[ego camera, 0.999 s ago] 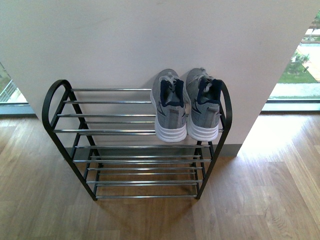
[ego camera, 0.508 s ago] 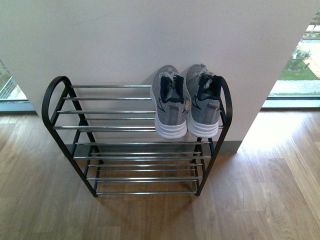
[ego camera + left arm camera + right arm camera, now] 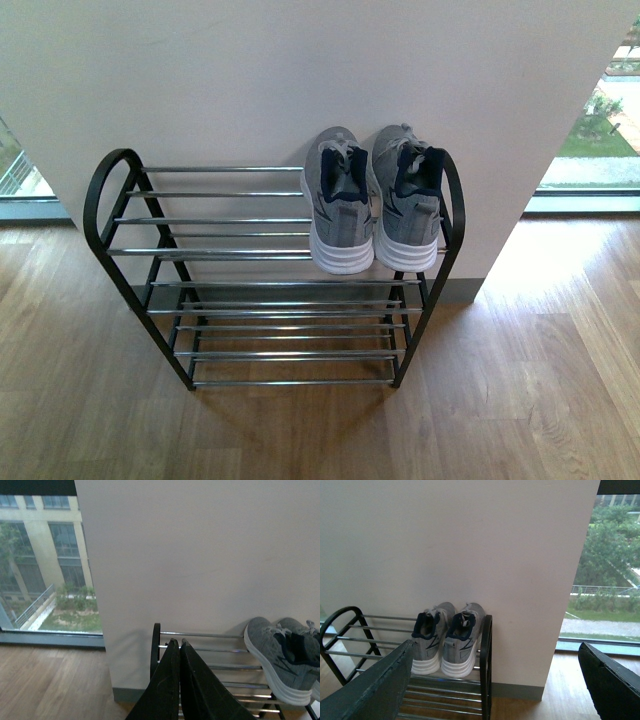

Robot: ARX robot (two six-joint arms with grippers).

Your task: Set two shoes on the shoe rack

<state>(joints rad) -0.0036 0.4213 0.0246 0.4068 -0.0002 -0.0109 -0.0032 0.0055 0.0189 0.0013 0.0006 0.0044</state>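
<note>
Only from the wrists: left gripper (image 3: 177, 643) with jaws pressed together, right gripper (image 3: 496, 646) spread wide; frontally, just two shoes (image 3: 342, 215) atop shoe rack (image 3: 210, 254).

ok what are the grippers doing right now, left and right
Left gripper: closed, fingers pressed together, nothing between them.
Right gripper: open wide, holding nothing.
</note>
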